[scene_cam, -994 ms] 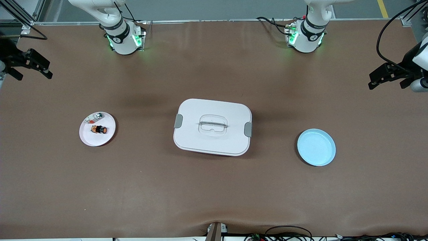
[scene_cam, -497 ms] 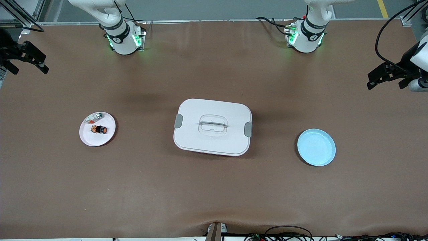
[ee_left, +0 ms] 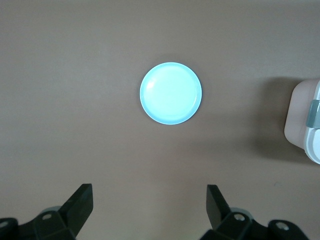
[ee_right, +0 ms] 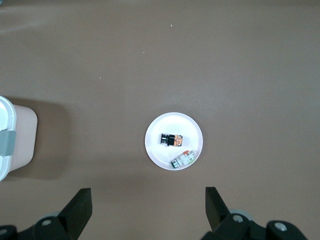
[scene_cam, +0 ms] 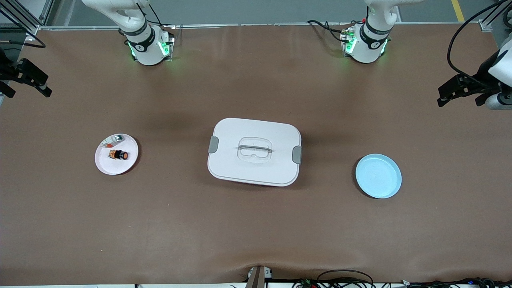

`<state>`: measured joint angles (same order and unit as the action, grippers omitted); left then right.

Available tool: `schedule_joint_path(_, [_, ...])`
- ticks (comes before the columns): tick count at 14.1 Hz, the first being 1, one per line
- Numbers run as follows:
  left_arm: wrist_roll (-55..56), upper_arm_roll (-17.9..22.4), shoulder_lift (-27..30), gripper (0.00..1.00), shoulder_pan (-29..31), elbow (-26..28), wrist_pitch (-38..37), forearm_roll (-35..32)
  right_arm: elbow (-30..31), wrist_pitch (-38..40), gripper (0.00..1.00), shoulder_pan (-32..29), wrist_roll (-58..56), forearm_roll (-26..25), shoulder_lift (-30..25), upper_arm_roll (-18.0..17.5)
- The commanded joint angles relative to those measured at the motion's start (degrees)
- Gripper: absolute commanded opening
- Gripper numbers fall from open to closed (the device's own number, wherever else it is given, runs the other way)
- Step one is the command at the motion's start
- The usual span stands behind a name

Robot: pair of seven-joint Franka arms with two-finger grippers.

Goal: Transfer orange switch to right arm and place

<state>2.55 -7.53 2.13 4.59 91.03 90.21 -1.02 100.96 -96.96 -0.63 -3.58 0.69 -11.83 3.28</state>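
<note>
The orange switch (scene_cam: 119, 154) (ee_right: 172, 140), a tiny black and orange cylinder, lies on its side on a small white plate (scene_cam: 126, 163) (ee_right: 156, 150) toward the right arm's end of the table. My right gripper (scene_cam: 26, 83) (ee_right: 147, 202) hangs open and empty high over that end of the table, well apart from the plate. At the left arm's end my left gripper (scene_cam: 460, 95) (ee_left: 150, 200) is also open and empty, up in the air. The pale blue plate (scene_cam: 378, 176) (ee_left: 171, 93) beneath it has nothing on it.
A pale silvery piece with a red bit (scene_cam: 112, 140) (ee_right: 184, 159) lies on the white plate beside the switch. A large white lidded box (scene_cam: 276, 132) (ee_left: 305, 120) (ee_right: 12, 145) with grey clasps stands in the middle of the brown table, between the two plates.
The right gripper has drifted outward toward its end of the table. The left gripper has shifted only slightly. Nothing on the table has moved.
</note>
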Motion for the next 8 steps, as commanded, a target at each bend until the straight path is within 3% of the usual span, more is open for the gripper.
schedule_joint_path(1, [0.44, -0.47, -0.19, 1.0, 0.24, -0.77, -0.04, -0.21, -3.14, 2.3, 1.0, -0.34, 0.5, -0.25, 1.9, -0.2])
schedule_joint_path(8, [0.44, -0.47, -0.11, 1.0, 0.33, -0.6, -0.57, -0.21, -3.66, 3.18, 1.0, -0.43, 0.77, -0.42, 1.99, -0.2])
